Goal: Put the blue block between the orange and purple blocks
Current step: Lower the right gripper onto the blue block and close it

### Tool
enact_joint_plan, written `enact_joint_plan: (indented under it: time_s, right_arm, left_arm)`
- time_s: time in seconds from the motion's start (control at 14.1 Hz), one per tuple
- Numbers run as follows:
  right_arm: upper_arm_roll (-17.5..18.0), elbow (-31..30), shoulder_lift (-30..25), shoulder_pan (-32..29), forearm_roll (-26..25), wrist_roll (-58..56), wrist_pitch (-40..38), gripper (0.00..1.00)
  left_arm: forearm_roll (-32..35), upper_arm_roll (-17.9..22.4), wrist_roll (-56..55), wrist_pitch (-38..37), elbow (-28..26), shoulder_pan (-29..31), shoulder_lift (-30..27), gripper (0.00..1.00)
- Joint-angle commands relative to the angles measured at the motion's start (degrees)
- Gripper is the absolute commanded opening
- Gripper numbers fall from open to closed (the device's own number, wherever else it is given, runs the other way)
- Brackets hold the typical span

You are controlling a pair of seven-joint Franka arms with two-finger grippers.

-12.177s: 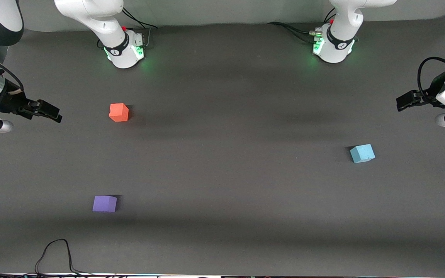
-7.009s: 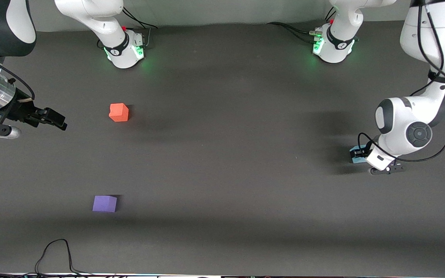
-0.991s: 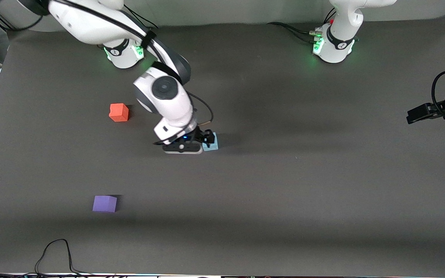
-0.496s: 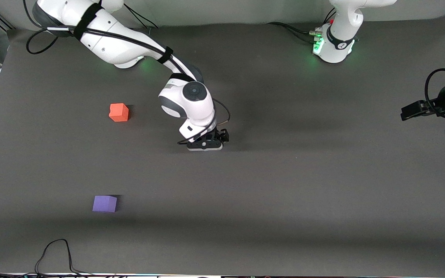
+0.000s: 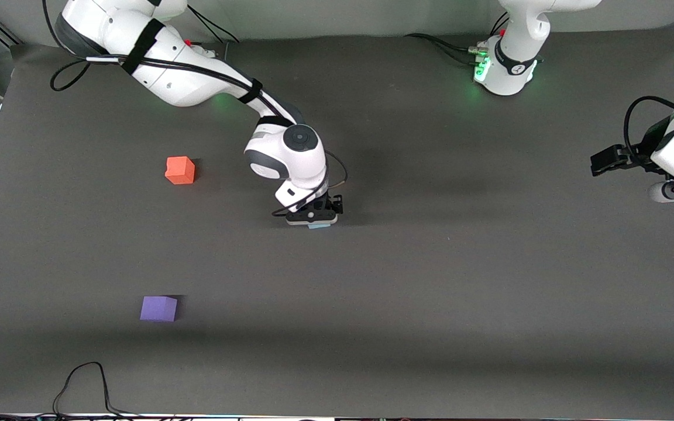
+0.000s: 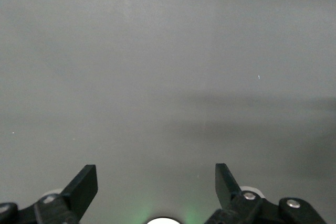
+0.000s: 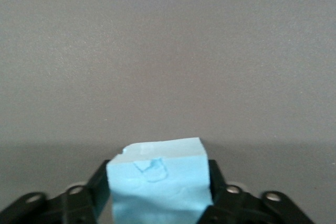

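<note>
The blue block (image 7: 160, 182) sits between my right gripper's fingers (image 7: 101, 182), which are closing on its two sides. In the front view only a sliver of the blue block (image 5: 318, 225) shows under the right gripper (image 5: 315, 215), low over the middle of the table. The orange block (image 5: 179, 170) lies toward the right arm's end. The purple block (image 5: 158, 308) lies nearer the front camera than the orange one. My left gripper (image 5: 599, 162) waits open and empty at the left arm's end, and its wrist view (image 6: 156, 182) shows only bare table.
A black cable (image 5: 82, 383) loops at the table's front edge near the purple block. The two arm bases (image 5: 504, 70) stand along the back edge. The dark mat (image 5: 430, 292) is bare between the blocks.
The blue block went from the left arm's end to the table's middle. In the last second my right gripper moved over it and began to close round it; the left gripper drifted slightly.
</note>
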Motion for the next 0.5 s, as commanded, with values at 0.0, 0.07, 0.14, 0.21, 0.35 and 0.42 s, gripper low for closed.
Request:
enact_joint_plan:
  time_s: [0.0, 0.07, 0.14, 0.21, 0.35, 0.42]
  right_arm:
    - [0.2, -0.4, -0.2, -0.4, -2.0, 2.3, 0.9, 0.31]
    - [0.2, -0.4, -0.5, -0.6, -1.9, 2.3, 0.9, 0.31]
    - [0.2, -0.4, -1.2, -1.0, -1.2, 1.7, 0.6, 0.31]
    - [0.2, -0.5, -2.0, -1.7, -0.8, 1.5, 0.0, 0.31]
    - [0.9, -1.0, -5.9, -3.5, 2.8, -0.3, -3.5, 0.31]
    - [0.9, -1.4, -8.5, -4.5, 6.7, -3.1, -4.3, 0.31]
  left_arm:
    - [0.9, 0.1, -0.7, 0.8, -1.0, -0.5, -1.2, 1.0]
    - [0.9, 0.2, -0.8, 0.8, -1.0, -0.5, -1.2, 1.0]
    - [1.0, 0.2, -0.8, 0.9, -0.9, -0.4, -1.1, 1.0]
    - [1.0, 0.1, -0.7, 1.2, -0.9, -0.1, -1.1, 1.0]
    - [1.3, 0.2, -0.6, 1.3, -0.5, -0.1, -0.8, 1.0]
    - [2.2, 0.1, -0.5, 1.0, -0.2, 0.0, -0.6, 1.0]
